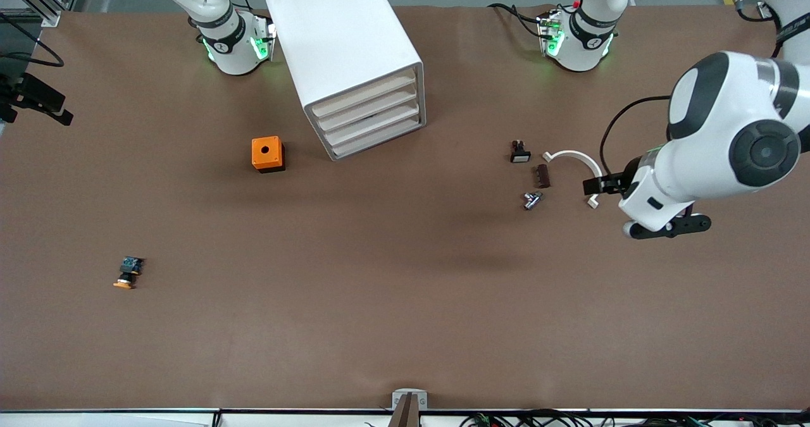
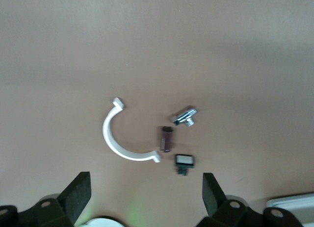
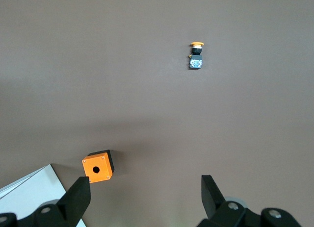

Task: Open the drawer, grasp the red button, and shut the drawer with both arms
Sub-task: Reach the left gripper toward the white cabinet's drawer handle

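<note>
The white cabinet (image 1: 342, 41) stands between the two arm bases, and all four of its pale drawer fronts (image 1: 373, 118) are shut. A corner of the cabinet (image 3: 27, 195) shows in the right wrist view. The red-capped button is out of view. My left arm (image 1: 728, 136) hangs over its own end of the table. The left gripper (image 2: 146, 188) is open and empty, high over bare table beside a white curved clip (image 2: 117, 141). The right gripper (image 3: 144, 188) is open and empty too, up above the table near an orange box (image 3: 97, 167). It shows in the front view.
The orange box (image 1: 267, 154) sits beside the cabinet toward the right arm's end. An orange-capped button (image 1: 128, 272) lies nearer the front camera. By the clip (image 1: 573, 159) lie a black white-faced button (image 1: 519, 152), a brown piece (image 1: 542, 176) and a metal part (image 1: 532, 199).
</note>
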